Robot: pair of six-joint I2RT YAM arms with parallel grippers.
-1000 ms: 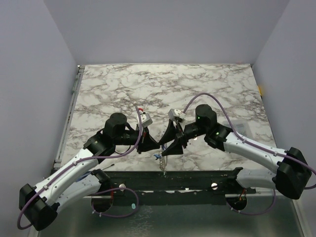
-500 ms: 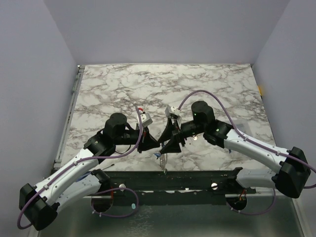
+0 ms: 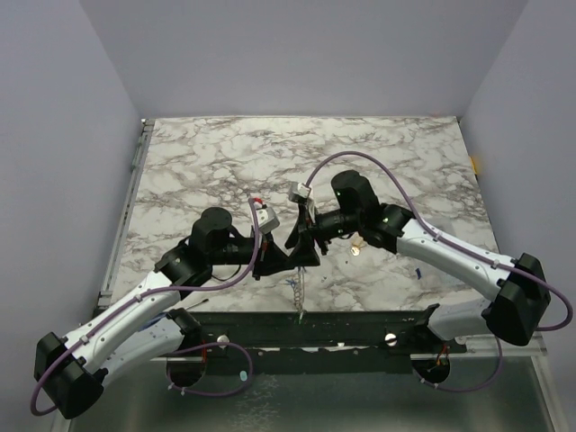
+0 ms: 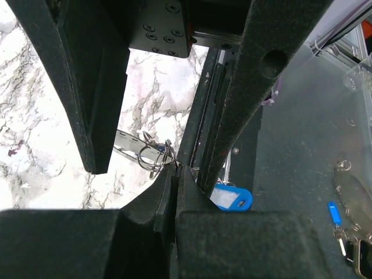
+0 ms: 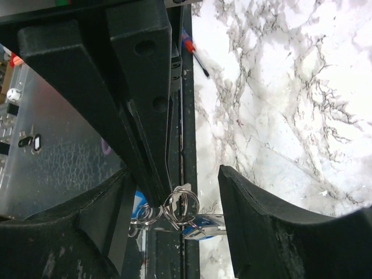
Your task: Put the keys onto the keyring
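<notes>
My left gripper point(image 3: 281, 263) is shut on the keyring point(image 4: 154, 154), a cluster of thin silvery loops pinched at its fingertips point(image 4: 174, 174). A silver key blade point(image 4: 127, 142) and a blue tag point(image 4: 231, 197) hang from the loops. In the right wrist view the keyring point(image 5: 185, 204) hangs between the open fingers of my right gripper point(image 5: 180, 216), with a blue-headed key point(image 5: 202, 225) under it. The right fingers do not touch the loops. A small gold piece point(image 3: 355, 250), perhaps the yellow-gold key, lies on the marble. I see no green key.
The bunch hangs over the table's black front rail point(image 3: 315, 326). A red-handled screwdriver point(image 5: 196, 55) lies by that rail. Below the table edge are a clear bin point(image 5: 52, 145) and small parts point(image 4: 334, 214). The marble table point(image 3: 297, 162) stretches behind both arms.
My right arm has swung left and back, bringing its open gripper around the loops held by the left gripper. The left arm has hardly moved.
</notes>
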